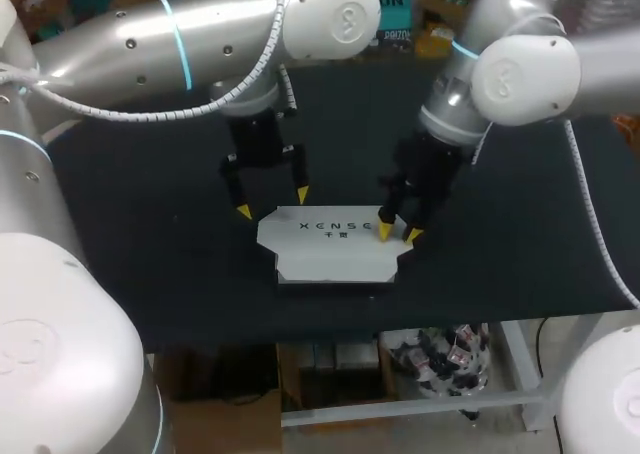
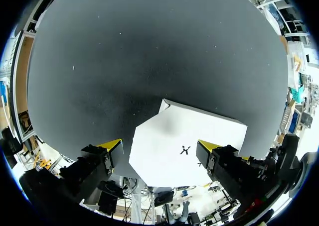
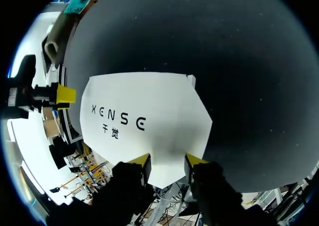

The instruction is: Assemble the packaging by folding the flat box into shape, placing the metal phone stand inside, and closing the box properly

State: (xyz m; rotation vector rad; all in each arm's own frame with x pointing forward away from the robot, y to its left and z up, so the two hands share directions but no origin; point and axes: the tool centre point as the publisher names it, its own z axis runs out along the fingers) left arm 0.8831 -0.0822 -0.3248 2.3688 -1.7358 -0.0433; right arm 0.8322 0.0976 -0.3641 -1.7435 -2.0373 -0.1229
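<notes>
My left hand (image 1: 272, 203) hangs with its yellow tips spread wide and nothing held, just over the far left corner of the box (image 1: 335, 246). My right hand (image 1: 398, 234) is down at the box's right edge; whether it has closed on the cardboard there I cannot tell.

The box stands folded up and white, printed face up, between the two hands and toward the near edge of the black worktop (image 1: 150, 254); no phone stand shows in any view.

I judge closing the lid to be the step in hand, with nearly the whole task behind me. To do it well:

- Work from an edge or flap rather than the middle, since the lid's flaps stick out and can be gripped.
- Let one hand pin its side down while the other folds in a flap along its crease; an unpinned box will likely skate across the cloth.
- Direct any push away from the near edge.
- Fold slowly, so that the card bends at the crease and does not buckle.
</notes>
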